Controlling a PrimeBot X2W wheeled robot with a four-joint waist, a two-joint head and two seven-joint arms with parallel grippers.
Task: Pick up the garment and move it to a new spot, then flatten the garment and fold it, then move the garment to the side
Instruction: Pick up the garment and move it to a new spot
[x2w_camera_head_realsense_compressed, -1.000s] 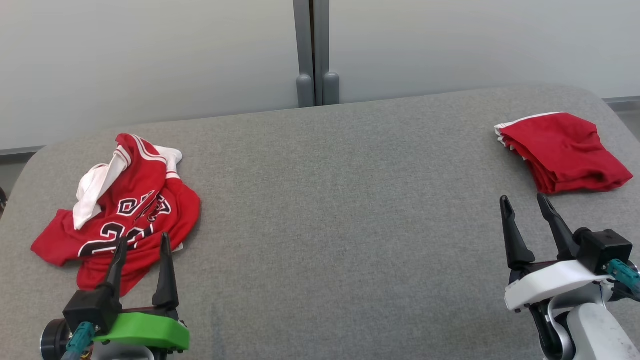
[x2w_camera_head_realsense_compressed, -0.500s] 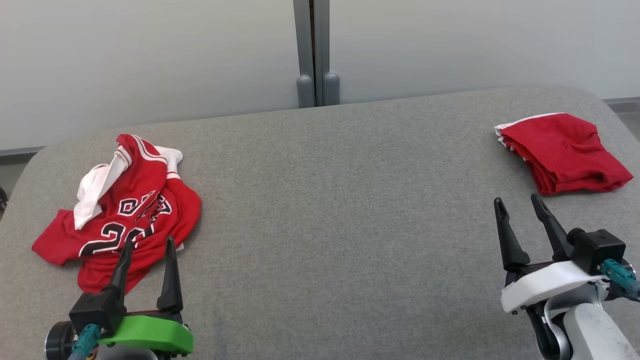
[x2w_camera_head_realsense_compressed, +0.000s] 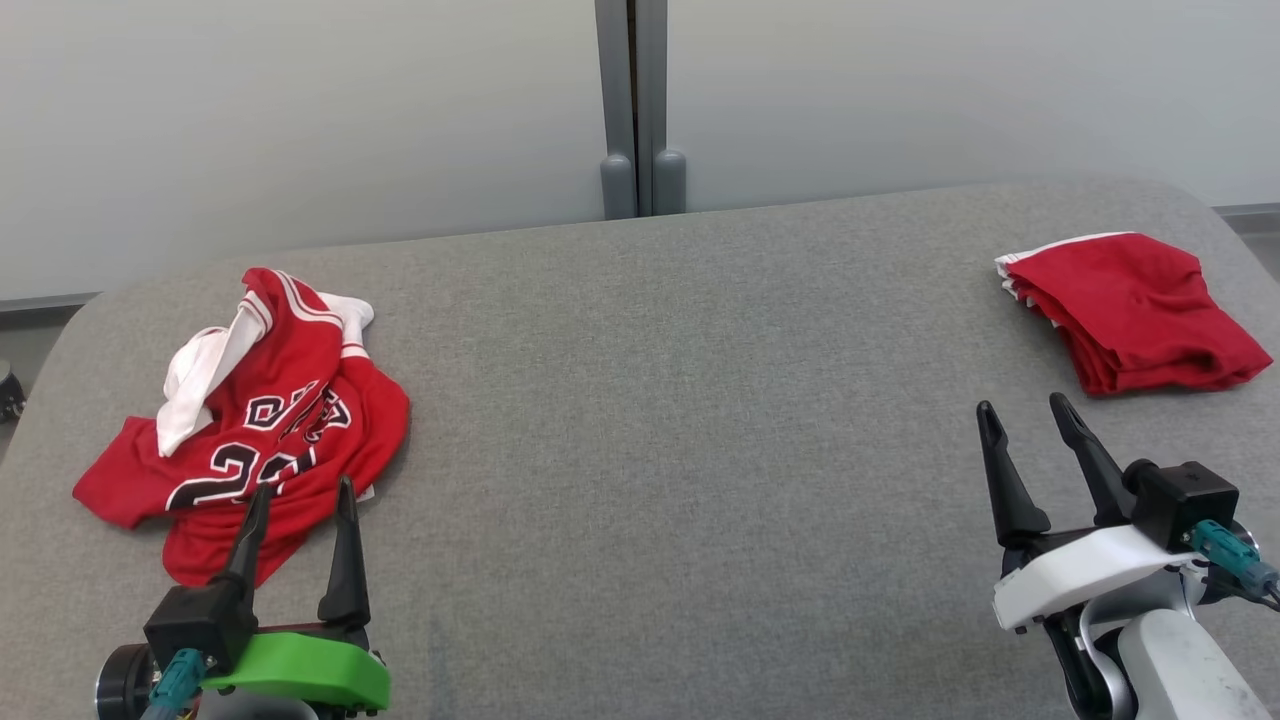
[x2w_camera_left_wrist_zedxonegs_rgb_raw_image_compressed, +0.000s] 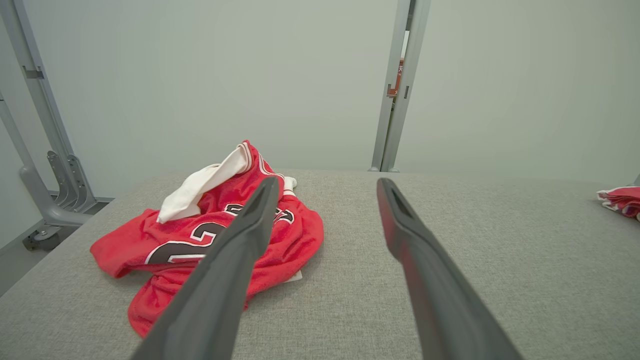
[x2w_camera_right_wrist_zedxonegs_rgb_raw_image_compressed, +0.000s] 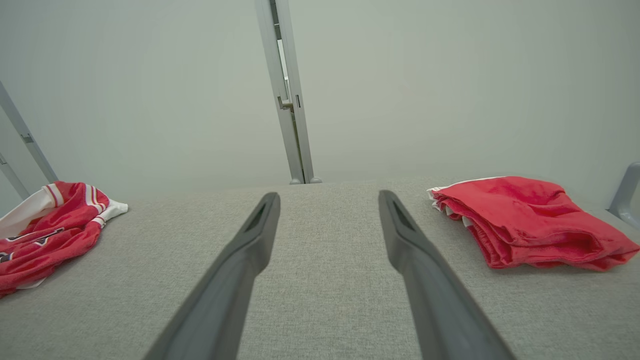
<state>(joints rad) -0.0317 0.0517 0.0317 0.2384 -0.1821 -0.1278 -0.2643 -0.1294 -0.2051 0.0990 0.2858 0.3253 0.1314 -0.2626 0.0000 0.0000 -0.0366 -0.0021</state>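
Right gripper (x2w_camera_head_realsense_compressed: 1022, 405) leftward; folded cloth (x2w_camera_head_realsense_compressed: 1135, 310) ahead.

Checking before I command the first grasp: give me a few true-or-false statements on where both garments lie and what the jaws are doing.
1. The crumpled jersey lies on the left of the grey table. True.
2. The left gripper has its jaws shut on the jersey. False: the jaws stand open, holding nothing.
3. A folded red garment sits at the far right. True.
4. The right gripper is touching that folded garment. False: it is short of the cloth, apart from it, jaws open.
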